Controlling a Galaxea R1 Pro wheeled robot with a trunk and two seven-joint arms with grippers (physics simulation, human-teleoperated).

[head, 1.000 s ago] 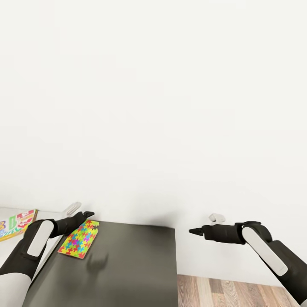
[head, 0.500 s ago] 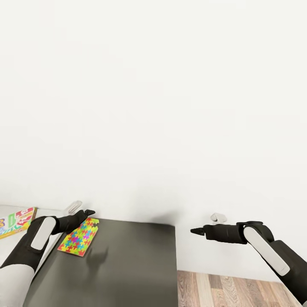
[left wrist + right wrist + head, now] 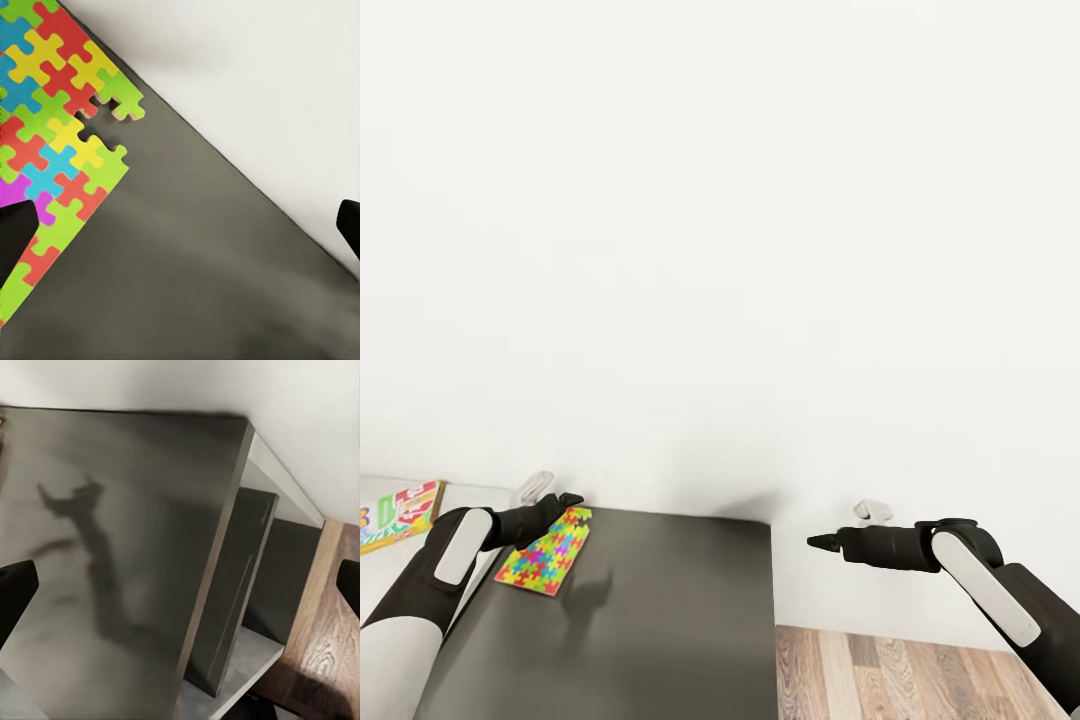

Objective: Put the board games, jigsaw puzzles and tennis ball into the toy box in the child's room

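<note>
Jigsaw puzzle (image 3: 546, 558): one thin flat square of interlocking pieces in yellow, green, blue, pink, orange and red, lying flat on the dark-grey tabletop (image 3: 660, 620) near its far left corner, close to the white wall (image 3: 720, 250). In the left wrist view the puzzle (image 3: 56, 127) shows a ragged edge, with a small notch where a piece is missing and one green piece jutting out beyond it.

Board game (image 3: 395, 512): flat printed box with red, green and white, lying on the paler, light-grey tabletop (image 3: 480, 492) at far left, cut by the picture's border.

Edges and room: the dark-grey tabletop ends in a straight right edge, past which lies wood plank floor (image 3: 900, 675). The right wrist view shows that edge (image 3: 217, 562) with dark panels and a pale shelf beneath it. The middle and right of the dark-grey tabletop lie bare, carrying only the arm's shadow.

Left hand (image 3: 565, 499): over the puzzle's far corner, beside the wall; in its wrist view two dark fingertips (image 3: 15, 232) stand well apart at opposite borders, nothing between them.

Right hand (image 3: 820, 542): off the tabletop's right edge, over the floor, pointing toward the tabletop; its fingertips (image 3: 16, 585) likewise stand wide apart and hold nothing.

Change since half a second ago: the left hand has stayed almost in the same place in the view; puzzle and board game sit a little further left and higher, as the whole view does.
</note>
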